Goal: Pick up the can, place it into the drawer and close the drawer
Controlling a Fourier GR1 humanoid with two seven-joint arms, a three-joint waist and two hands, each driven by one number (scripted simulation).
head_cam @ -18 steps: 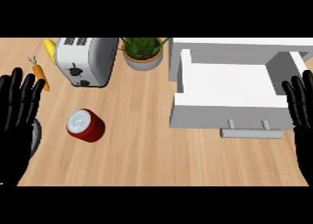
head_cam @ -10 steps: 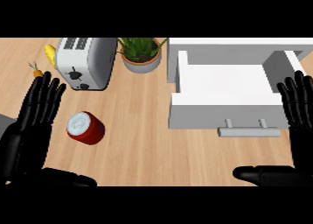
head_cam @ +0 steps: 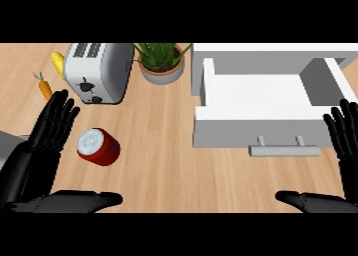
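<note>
drawer (head_cam: pixel 259 97): pulled out | can (head_cam: pixel 98 146): on counter, outside drawer | left robot hand (head_cam: pixel 34 157), right robot hand (head_cam: pixel 352 145): fingers spread

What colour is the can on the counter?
The can is red with a pale silvery top, seen in the head view, lying beside the left robot hand.

left hand (head_cam: pixel 42 145): open, fingers straight, thumb out | right hand (head_cam: pixel 352 145): open, fingers straight, thumb out
</note>
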